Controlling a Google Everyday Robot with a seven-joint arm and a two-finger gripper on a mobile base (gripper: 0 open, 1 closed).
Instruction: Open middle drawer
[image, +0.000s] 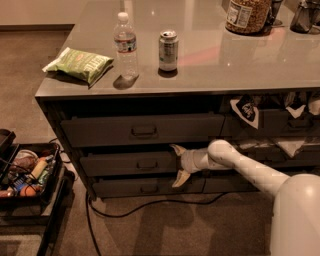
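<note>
Middle drawer (120, 164): under counter (200, 65), btwn taller drawer (100, 131) and slim one (120, 188). Gripper (178, 164) at its end nearest arm, fingers splayed, holding nothing. Est. stiff metal, heavyish, rail-guided; grab centre pull handle (146, 164).

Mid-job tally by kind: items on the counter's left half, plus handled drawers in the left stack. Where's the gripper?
Chip bag: 1
Water bottle: 1
Can: 1
Handled drawers: 3 (top drawer, middle drawer, bottom drawer)
Total: 6
Gripper: open, at the middle drawer's right end.
</note>
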